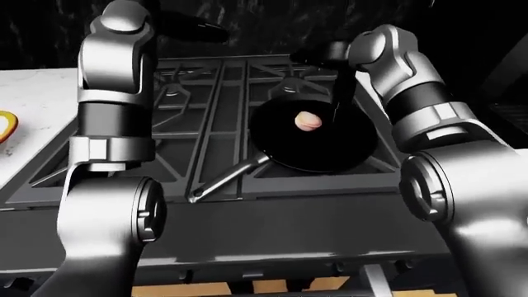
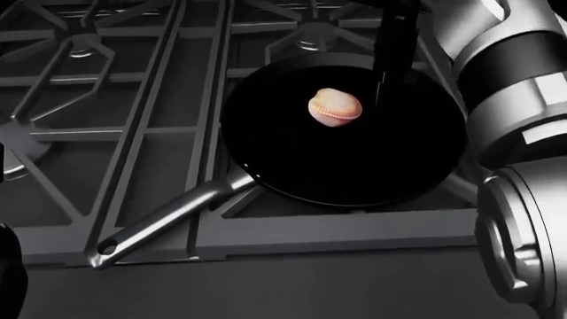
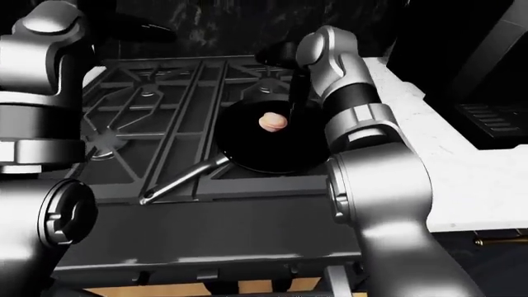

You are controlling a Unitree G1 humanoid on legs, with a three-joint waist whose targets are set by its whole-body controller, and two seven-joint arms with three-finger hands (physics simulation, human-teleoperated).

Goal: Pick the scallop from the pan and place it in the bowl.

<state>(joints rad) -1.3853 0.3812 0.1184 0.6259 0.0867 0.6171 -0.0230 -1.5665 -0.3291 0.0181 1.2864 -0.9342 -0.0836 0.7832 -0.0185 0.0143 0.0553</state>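
Observation:
A pinkish scallop [image 2: 334, 106] lies in the upper middle of the black pan [image 2: 354, 166], which sits on the stove's right burner. The pan's metal handle [image 2: 168, 222] points to the bottom left. My right hand [image 2: 390, 63] hangs over the pan, its black fingers [image 1: 337, 99] pointing straight down just right of the scallop, open and apart from it. My left hand [image 1: 196, 28] is raised high above the stove's top edge, fingers stretched out and holding nothing. No bowl shows clearly in any view.
Black grates [image 2: 133, 100] of the stove cover the left half of the head view. White counters flank the stove [image 3: 429, 142]. A yellow-rimmed object [image 1: 4, 124] peeks in at the left edge of the left-eye view.

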